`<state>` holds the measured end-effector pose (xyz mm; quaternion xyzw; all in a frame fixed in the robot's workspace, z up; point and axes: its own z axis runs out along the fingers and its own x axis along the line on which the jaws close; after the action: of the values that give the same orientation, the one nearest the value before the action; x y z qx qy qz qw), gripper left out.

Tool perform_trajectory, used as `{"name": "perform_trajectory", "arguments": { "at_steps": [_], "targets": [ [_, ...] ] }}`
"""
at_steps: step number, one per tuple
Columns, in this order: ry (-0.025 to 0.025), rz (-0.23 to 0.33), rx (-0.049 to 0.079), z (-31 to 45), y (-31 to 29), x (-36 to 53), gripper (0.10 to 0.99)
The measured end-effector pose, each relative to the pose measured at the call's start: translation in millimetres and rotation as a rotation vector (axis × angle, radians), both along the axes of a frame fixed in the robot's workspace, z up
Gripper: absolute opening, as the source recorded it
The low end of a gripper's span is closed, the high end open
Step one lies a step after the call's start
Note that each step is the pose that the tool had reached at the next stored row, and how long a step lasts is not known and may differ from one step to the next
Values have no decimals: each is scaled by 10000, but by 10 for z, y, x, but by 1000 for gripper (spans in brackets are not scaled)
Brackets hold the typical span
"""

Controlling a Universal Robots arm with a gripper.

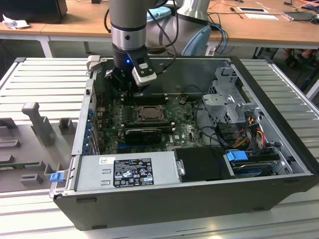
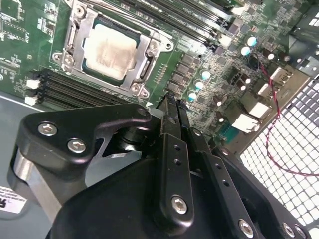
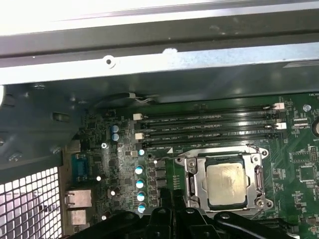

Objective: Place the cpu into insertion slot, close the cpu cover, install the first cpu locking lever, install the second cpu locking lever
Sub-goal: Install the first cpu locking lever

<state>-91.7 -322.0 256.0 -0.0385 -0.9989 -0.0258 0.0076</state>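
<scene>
The cpu [image 1: 147, 114] sits in the slot [image 1: 133, 115], with the gripper [image 1: 130, 94] just above the slot. In the second wrist view the fingers [image 2: 175, 117] are nearly closed, beside the cover [image 2: 144, 52]. In the first wrist view the cpu [image 3: 227, 185] lies under the cover [image 3: 256, 179].

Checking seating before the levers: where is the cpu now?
In both wrist views the cpu lies in the insertion slot, beside the black memory slots.
</scene>
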Motion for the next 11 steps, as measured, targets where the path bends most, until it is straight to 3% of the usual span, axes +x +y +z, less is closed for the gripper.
{"name": "perform_trajectory", "arguments": {
  "at_steps": [6,8,11],
  "targets": [
    [0,26,9,0,0,-23,157],
    [1,39,9,0,0,-30,102],
    [1,54,24,1,-1,-63,102]
  ]
}}
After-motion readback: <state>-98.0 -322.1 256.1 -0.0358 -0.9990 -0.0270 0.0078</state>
